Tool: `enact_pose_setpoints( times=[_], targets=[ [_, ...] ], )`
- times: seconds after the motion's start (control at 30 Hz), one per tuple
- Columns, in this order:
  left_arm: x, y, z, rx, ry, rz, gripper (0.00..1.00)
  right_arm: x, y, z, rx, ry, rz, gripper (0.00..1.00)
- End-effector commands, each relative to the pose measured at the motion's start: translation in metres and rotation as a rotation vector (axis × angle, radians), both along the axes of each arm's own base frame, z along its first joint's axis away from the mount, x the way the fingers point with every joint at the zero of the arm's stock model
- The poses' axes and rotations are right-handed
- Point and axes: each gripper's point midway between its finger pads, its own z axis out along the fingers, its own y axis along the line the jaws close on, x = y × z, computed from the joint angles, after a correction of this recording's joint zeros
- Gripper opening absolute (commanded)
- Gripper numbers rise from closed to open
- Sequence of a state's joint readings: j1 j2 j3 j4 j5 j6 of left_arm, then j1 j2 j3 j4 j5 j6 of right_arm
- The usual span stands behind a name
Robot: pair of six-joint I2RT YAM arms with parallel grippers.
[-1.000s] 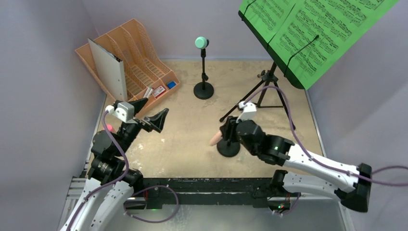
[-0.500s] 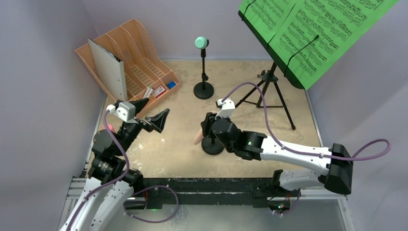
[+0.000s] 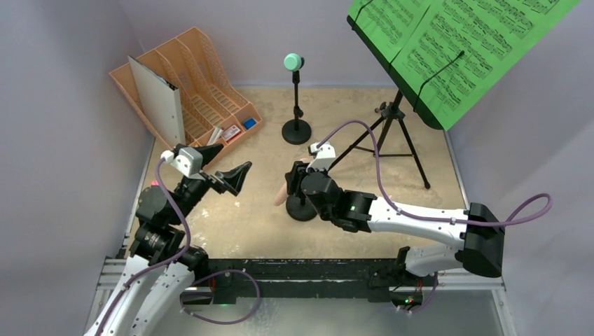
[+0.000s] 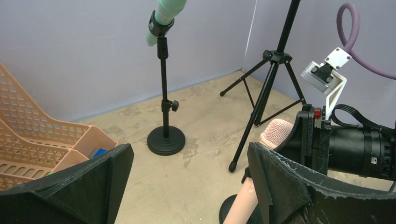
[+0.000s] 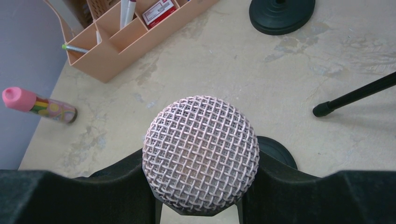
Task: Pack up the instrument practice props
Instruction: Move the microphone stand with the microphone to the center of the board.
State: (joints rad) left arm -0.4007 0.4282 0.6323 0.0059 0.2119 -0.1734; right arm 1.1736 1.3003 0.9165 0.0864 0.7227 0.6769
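Lilac-grey walls box in a scuffed beige worktop (image 3: pixel 245 227). At its near middle the right gripper (image 3: pixel 297 183) grasps the pink toy microphone (image 5: pixel 201 154) at its woven mesh head. The microphone lies tilted in the clip of a short black round-based pole (image 3: pixel 302 209).

The step in hand looks like shifting that microphone and its pole together to the left. The move should run level, slowly, since the light base may lift or tip. The left gripper (image 3: pixel 225 166) hangs released, spread wide, just left of the pole, so it could help steady the pole. The nearest leg of the black tripod (image 3: pixel 392 133) lies just right of the base, so any swing should go left.

A pink-capped patterned tube (image 5: pixel 38 105) stands at the worktop's left edge. Farther back, at centre, the teal toy microphone (image 3: pixel 293 61) stands in the second black pole (image 3: pixel 296 130). At far right the tripod carries green sheet-music pages (image 3: pixel 455 42). At far left sits an orange slotted file rack (image 3: pixel 210 84) holding a grey binder (image 3: pixel 160 101).
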Motion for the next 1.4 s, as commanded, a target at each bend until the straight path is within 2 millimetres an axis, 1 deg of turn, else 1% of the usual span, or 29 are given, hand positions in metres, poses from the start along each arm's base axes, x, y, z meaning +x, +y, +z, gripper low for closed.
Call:
enact_pose_setpoints(
  times=[0.0,0.1,0.2,0.3,0.4,0.57,0.63,0.83,1.0,1.07,1.1,1.17,1.27,1.37],
  targets=[
    [-0.003,-0.009,0.011,-0.015,-0.028,-0.052,0.99,0.008,0.013,0.044,0.147,-0.076,-0.027,0.45],
    [-0.001,-0.015,0.007,-0.012,-0.004,-0.082,0.99,0.004,0.02,0.044,0.159,-0.068,0.015,0.51],
    [0.003,-0.023,-0.001,0.009,0.039,-0.112,0.99,0.0,0.022,0.044,0.175,-0.065,0.043,0.52],
    [0.007,-0.031,-0.008,0.026,0.078,-0.15,0.99,-0.003,0.022,0.042,0.199,-0.054,0.054,0.48],
    [0.008,-0.039,-0.012,0.034,0.1,-0.189,0.99,-0.005,0.02,0.036,0.228,-0.039,0.048,0.41],
    [0.013,-0.043,-0.023,0.053,0.137,-0.199,0.99,-0.006,0.017,0.024,0.323,0.014,0.007,0.28],
    [0.014,-0.042,-0.024,0.055,0.141,-0.196,0.98,-0.005,0.016,0.021,0.376,0.035,-0.012,0.27],
    [0.015,-0.038,-0.024,0.056,0.14,-0.167,0.99,-0.002,0.019,0.013,0.502,0.105,-0.086,0.26],
    [0.019,-0.032,-0.02,0.057,0.127,-0.129,0.98,0.002,0.027,0.016,0.592,0.125,-0.113,0.26],
    [0.019,-0.032,-0.027,0.067,0.155,-0.125,0.99,0.005,0.03,0.018,0.598,0.118,-0.121,0.27],
    [0.019,-0.031,-0.027,0.067,0.157,-0.121,0.99,0.007,0.032,0.019,0.595,0.113,-0.123,0.27],
    [0.02,-0.031,-0.028,0.064,0.166,-0.115,0.99,0.008,0.036,0.026,0.589,0.099,-0.116,0.32],
    [0.022,-0.032,-0.029,0.049,0.183,-0.117,0.99,0.01,0.033,0.037,0.565,0.062,-0.104,0.44],
    [0.022,-0.035,-0.028,0.029,0.223,-0.126,0.98,0.007,0.026,0.049,0.538,0.024,-0.081,0.58]
  ],
)
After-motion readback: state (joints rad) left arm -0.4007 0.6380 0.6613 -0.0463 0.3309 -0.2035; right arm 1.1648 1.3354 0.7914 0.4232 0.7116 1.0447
